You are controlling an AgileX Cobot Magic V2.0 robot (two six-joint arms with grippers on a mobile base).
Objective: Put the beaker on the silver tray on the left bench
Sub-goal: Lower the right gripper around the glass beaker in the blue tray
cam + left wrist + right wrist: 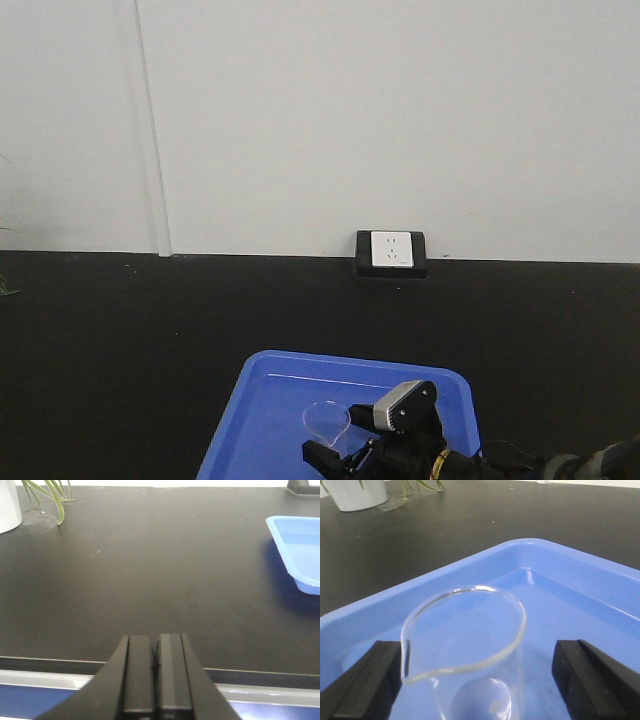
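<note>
We are at the grasp: our right gripper is spread wide, a finger on either side of the beaker standing upright in the blue tray, so next we must close gently and lift straight up, while our left gripper rests pressed together, empty.

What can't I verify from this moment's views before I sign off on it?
No view shows the silver tray, so the destination cannot be checked.
Right wrist view: the bottom edge cuts off the base of the beaker, so its seat in the blue tray is unseen.
Front view: only a faint rim outline of it shows; the glass body is too clear to trace.
</note>
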